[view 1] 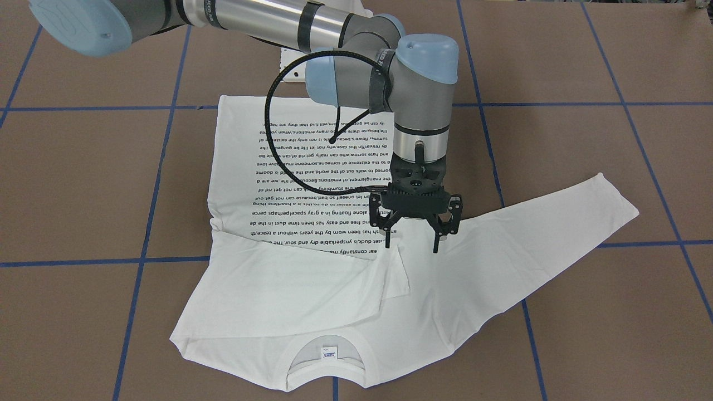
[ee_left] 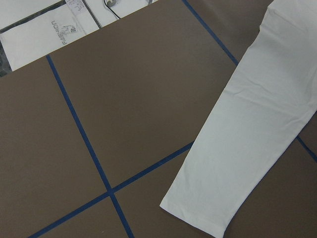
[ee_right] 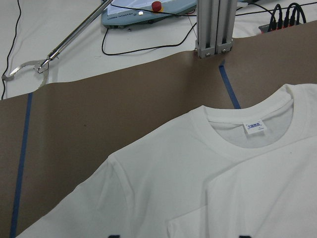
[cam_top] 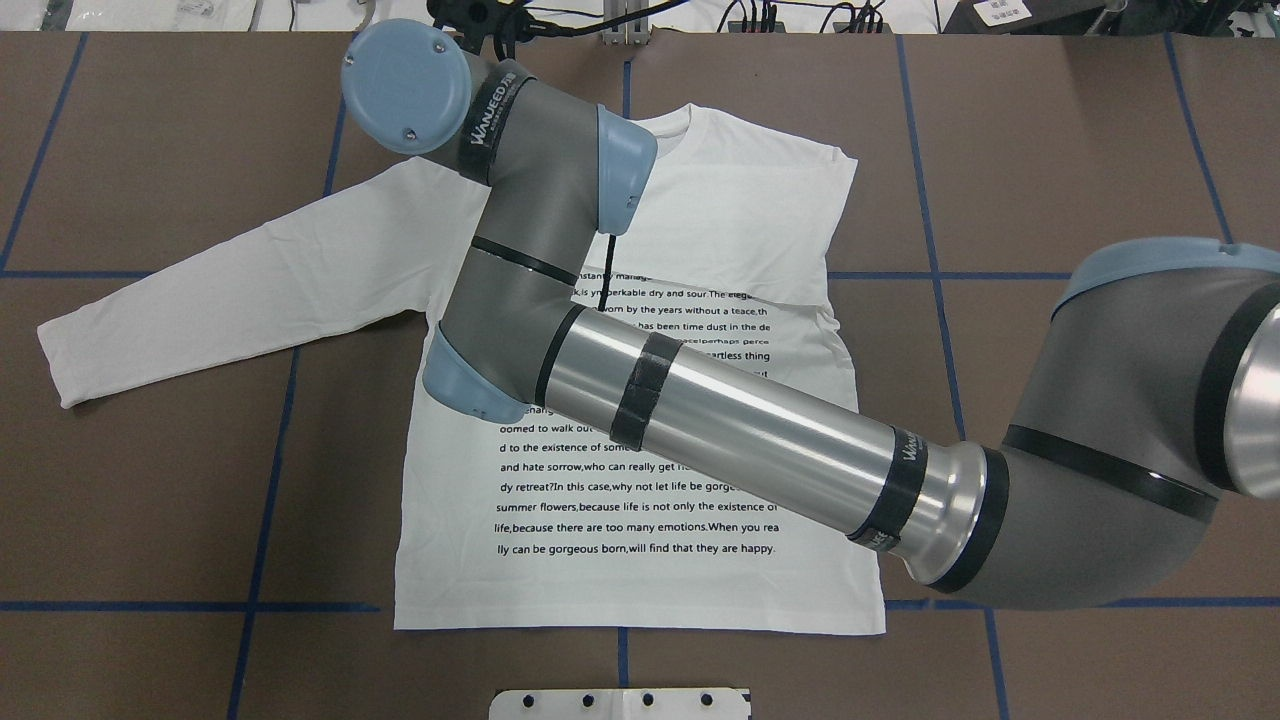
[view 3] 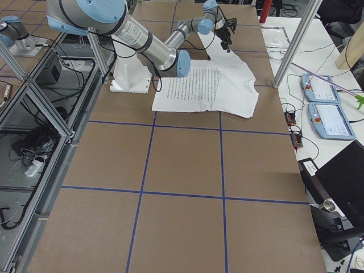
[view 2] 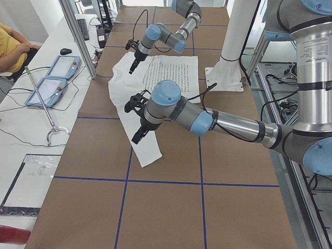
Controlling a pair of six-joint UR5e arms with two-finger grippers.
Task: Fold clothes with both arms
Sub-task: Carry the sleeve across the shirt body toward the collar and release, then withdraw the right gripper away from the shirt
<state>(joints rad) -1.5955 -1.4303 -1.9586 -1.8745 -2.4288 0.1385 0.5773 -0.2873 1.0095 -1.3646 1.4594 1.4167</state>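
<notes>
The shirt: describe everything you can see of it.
The shirt is white, soft-looking knit, long-sleeved, lying flat on the table, text side up, with a ribbed collar and neck label. One sleeve lies stretched out; the other sleeve is folded across the chest. The open right gripper hangs over it.

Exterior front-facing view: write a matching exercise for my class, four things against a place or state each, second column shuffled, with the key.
1. right gripper
2. neck label
3. sleeve on robot's left
4. sleeve on robot's right

A. folded in across the shirt
B. jaws open, above the shirt
C. inside the collar
D. stretched flat on the table

Pairs: 1-B, 2-C, 3-D, 4-A
</notes>
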